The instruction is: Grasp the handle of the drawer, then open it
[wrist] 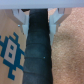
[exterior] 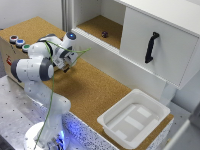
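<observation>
The tool [wrist: 40, 22] is at the handle [wrist: 39, 55]: in the wrist view the black bar runs straight through the gap, with one finger [wrist: 22, 21] on each side and both seemingly against it. The pictures cannot settle whether they squeeze or only bracket it, so I cannot tell if the grip is made. The pale panel with a blue figure beside the bar looks like the drawer [wrist: 10, 37]. In the exterior view the arm [exterior: 35, 67] hides it, at the end of the surface [exterior: 90, 85] on the exterior view's left, below a row of coloured buttons [exterior: 19, 42]. To do this step well, the fingers should probably close squarely on the middle of the bar. The pull should then run straight out along the drawer's travel, without twisting, since a slanted pull may slip or jam. The surface is cork-topped. A white tub [exterior: 132, 117] sits at its corner on the exterior view's right, and a white cabinet door [exterior: 160, 45] with a curved black handle [exterior: 151, 47] stands along its far edge.
</observation>
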Tool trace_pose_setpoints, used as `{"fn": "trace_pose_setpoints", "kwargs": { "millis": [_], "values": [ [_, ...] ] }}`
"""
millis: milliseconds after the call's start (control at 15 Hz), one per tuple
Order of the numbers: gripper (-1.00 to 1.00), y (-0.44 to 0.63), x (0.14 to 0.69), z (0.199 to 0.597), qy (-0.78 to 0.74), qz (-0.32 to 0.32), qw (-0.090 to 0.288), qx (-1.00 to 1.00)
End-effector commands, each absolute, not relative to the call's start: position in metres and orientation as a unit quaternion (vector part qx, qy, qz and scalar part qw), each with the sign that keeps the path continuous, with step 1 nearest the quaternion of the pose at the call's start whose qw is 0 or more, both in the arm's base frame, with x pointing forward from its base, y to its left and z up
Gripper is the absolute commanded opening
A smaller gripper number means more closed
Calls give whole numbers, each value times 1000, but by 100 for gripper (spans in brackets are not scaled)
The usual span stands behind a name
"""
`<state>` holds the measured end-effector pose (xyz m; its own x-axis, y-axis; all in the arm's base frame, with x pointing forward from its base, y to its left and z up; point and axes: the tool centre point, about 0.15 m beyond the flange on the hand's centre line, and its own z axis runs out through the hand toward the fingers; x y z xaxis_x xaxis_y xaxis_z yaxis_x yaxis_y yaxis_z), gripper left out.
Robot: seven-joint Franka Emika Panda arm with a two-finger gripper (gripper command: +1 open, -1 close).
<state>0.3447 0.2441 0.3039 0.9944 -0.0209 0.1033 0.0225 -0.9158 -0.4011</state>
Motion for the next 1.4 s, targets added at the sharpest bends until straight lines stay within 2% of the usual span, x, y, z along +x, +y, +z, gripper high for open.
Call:
{"fn": "trace_pose_setpoints", "kwargs": {
  "millis": [0,800,1133,1200,1333],
  "values": [
    [-100,188,350,283,17,-66,217,-974],
    [-100,121,344,302,74,-95,181,-976],
    [-100,102,341,314,82,-89,194,-974],
    [100,98,340,319,86,-88,190,-974],
    [100,93,337,328,89,-86,187,-975]
  ]
}}
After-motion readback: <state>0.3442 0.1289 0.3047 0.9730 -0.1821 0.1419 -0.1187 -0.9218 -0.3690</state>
